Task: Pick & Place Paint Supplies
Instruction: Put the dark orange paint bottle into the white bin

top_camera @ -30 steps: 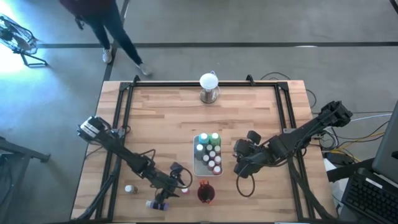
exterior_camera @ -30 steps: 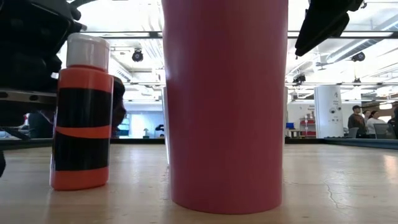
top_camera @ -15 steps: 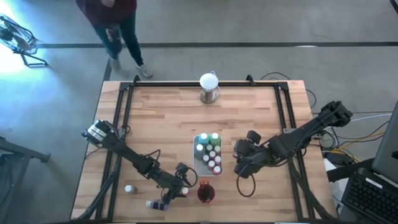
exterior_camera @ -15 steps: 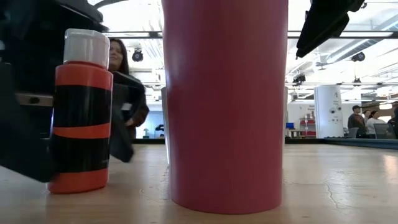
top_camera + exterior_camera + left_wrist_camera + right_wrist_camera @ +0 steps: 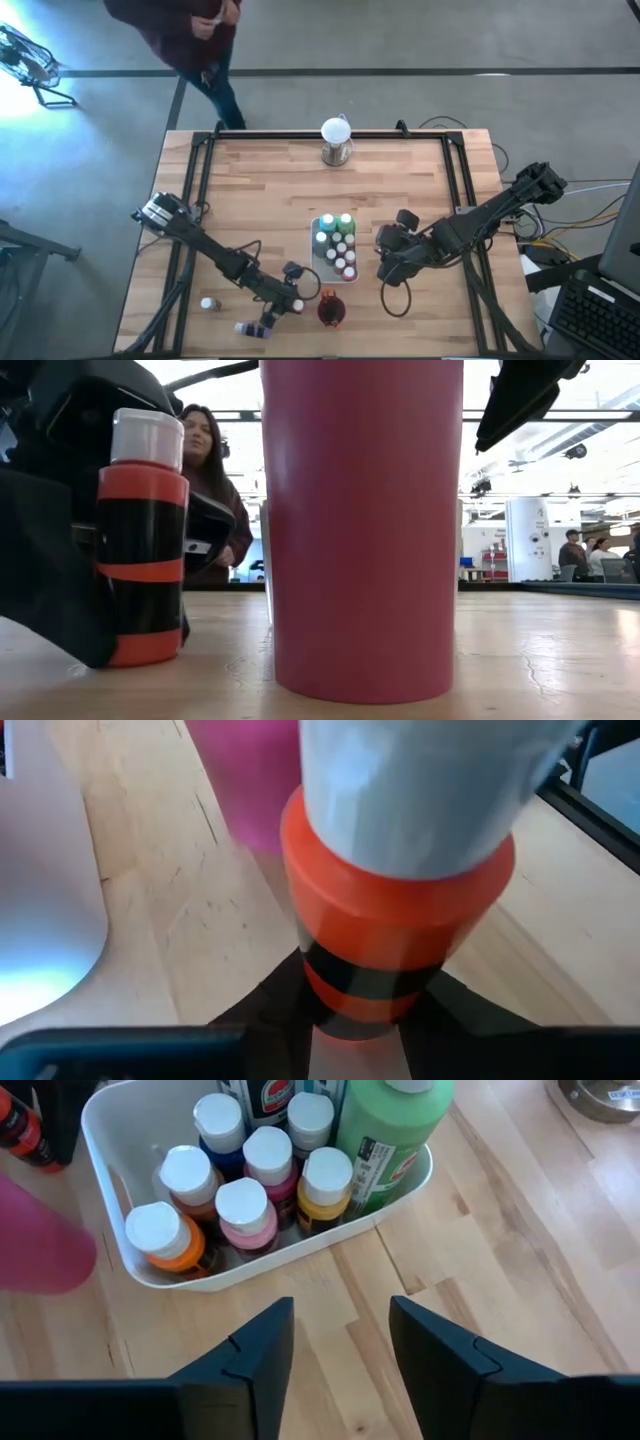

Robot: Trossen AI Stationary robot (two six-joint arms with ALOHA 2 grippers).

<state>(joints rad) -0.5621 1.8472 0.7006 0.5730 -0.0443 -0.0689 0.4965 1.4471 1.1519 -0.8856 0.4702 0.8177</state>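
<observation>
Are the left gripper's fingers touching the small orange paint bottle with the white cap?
Touching. The left wrist view shows both dark fingers pressed against the orange bottle.

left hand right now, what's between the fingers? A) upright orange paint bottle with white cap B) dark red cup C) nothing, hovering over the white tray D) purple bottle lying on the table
A: the left wrist view shows the left hand with its dark fingers on either side of the upright orange paint bottle with a white cap, beside the dark red cup.
</observation>
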